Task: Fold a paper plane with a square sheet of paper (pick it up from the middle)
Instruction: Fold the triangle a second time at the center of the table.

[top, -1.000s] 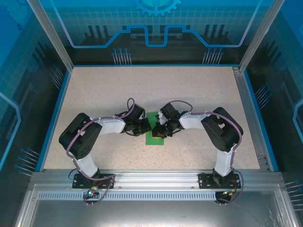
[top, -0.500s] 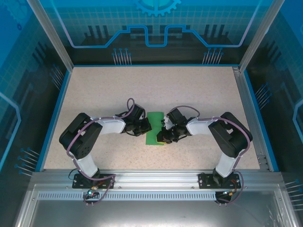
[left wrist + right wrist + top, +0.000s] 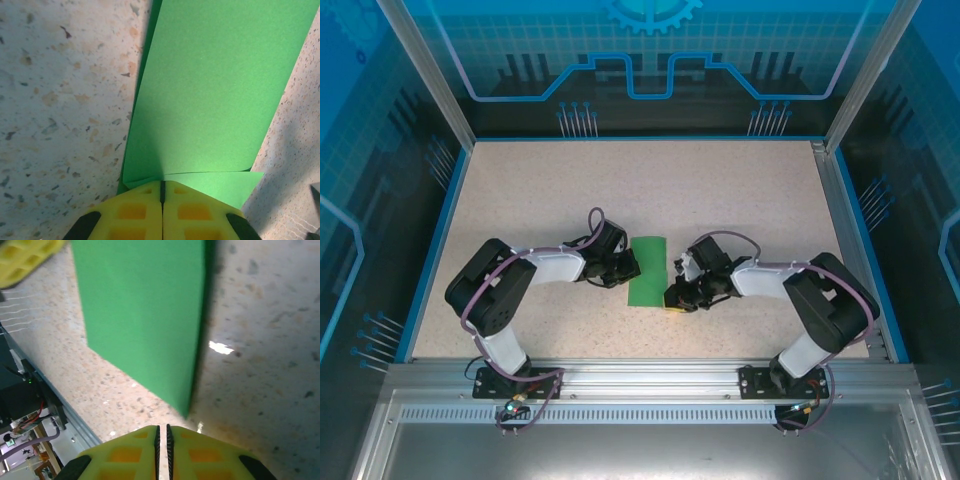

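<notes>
- The square sheet of paper is bright green and plain, folded into a narrow strip that is longer than it is wide. It lies flat on the speckled table between the two grippers.
- From the left wrist, the strip runs straight ahead from the fingertips. The upper layer's near edge lies just in front of them. A lower layer pokes out as a pointed corner to the right of the tips and shows as a darker sliver along the strip's left side.
- From the right wrist, the strip runs ahead and to the left of the fingertips. Its nearest corner is just in front of them but not touching, and its right-hand edge casts a shadow on the table.
- The left gripper is low at the paper's near edge, with its yellow fingers pressed together along a single seam. The paper's edge runs in under the tips, and I cannot tell whether any paper is nipped in the seam.
- The right gripper is low over bare table, its yellow fingers all but together. Only a thin slit separates them, with nothing in it.
- The left arm's elbow is pushed outward, and its forearm reaches in toward the centre.
- The right arm mirrors the left, with its elbow out and its forearm angled inward, bringing its tips near the strip's corner closest to the bases.
</notes>
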Controlling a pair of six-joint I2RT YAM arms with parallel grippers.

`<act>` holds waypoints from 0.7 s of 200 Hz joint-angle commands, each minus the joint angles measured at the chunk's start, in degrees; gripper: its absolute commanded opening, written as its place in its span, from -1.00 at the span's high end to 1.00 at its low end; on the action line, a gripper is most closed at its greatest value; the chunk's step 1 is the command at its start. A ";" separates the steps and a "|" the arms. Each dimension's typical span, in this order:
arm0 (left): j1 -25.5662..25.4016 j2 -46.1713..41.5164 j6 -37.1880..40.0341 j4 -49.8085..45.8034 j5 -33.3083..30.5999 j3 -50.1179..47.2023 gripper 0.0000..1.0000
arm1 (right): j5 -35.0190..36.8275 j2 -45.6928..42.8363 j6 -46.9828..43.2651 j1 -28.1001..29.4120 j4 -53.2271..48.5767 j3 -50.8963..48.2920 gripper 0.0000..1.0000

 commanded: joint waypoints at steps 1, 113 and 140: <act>0.27 1.98 0.09 -3.98 -2.10 -1.97 0.84 | 0.69 -0.08 0.05 0.63 -1.39 5.76 0.71; 0.13 2.82 -0.35 -3.68 -1.85 -1.72 0.84 | 3.16 12.49 0.81 3.25 -0.42 8.33 0.74; 0.26 2.74 -0.38 -3.81 -2.01 -1.65 0.84 | 2.41 6.24 0.87 2.68 -0.61 1.28 0.71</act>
